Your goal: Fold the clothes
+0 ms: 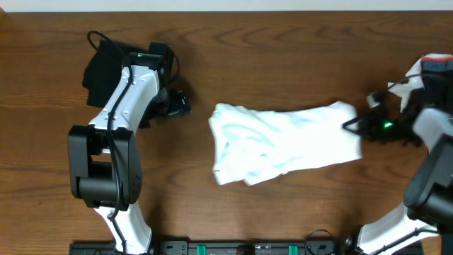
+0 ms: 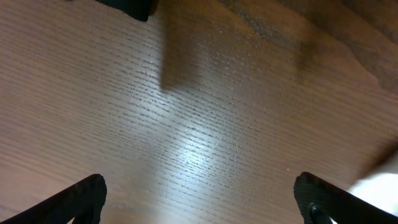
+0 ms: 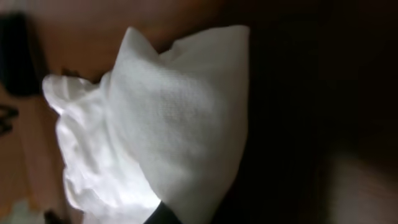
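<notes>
The clothes I see are a crumpled white T-shirt [image 1: 283, 145] lying mid-table and a black garment [image 1: 99, 67] at the far left. My right gripper [image 1: 356, 126] is at the shirt's right edge, shut on a fold of the white cloth. In the right wrist view the T-shirt [image 3: 174, 118] bunches up against a dark finger [image 3: 163, 215] at the bottom edge. My left gripper [image 1: 178, 103] sits left of the shirt, apart from it. It is open over bare wood, both fingers [image 2: 87, 194] wide apart with nothing between them.
A white-and-dark bundle with a red patch [image 1: 432, 69] lies at the far right edge, behind my right arm. The wooden table [image 1: 233, 57] runs to a pale edge along the top. The left arm's body [image 1: 106, 149] stands at front left.
</notes>
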Robot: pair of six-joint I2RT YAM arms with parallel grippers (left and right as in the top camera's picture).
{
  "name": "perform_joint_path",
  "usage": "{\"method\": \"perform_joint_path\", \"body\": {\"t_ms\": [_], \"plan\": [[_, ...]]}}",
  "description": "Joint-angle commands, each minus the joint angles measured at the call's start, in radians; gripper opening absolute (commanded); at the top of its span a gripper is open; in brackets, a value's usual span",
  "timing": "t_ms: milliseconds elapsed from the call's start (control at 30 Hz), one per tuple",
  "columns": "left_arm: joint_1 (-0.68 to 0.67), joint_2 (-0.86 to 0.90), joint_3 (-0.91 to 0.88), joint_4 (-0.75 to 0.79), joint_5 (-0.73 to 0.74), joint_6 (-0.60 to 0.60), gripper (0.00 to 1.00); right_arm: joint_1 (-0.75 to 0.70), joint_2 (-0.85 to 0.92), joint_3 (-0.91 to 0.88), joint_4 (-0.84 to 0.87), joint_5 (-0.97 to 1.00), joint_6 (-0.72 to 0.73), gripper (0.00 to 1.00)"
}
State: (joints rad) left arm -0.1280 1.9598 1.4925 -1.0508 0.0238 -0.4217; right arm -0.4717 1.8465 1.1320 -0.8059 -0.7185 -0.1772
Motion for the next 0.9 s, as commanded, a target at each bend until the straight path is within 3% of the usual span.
{"method": "perform_joint_path", "body": {"t_ms": [0, 367, 600, 867], "plan": [[0.001, 0.013, -0.005, -0.006, -0.002, 0.002, 0.98, -0.048, -0.086, 0.121, -0.073, 0.099, 0.027, 0.03], [0.001, 0.013, -0.005, -0.005, -0.002, 0.002, 0.98, 0.003, -0.204, 0.409, -0.344, 0.222, 0.027, 0.03], [0.001, 0.013, -0.005, -0.006, -0.002, 0.002, 0.98, 0.215, -0.21, 0.403, -0.393, 0.287, 0.027, 0.04], [0.001, 0.013, -0.005, -0.005, -0.002, 0.002, 0.98, 0.524, -0.208, 0.334, -0.384, 0.504, 0.051, 0.08]]}}
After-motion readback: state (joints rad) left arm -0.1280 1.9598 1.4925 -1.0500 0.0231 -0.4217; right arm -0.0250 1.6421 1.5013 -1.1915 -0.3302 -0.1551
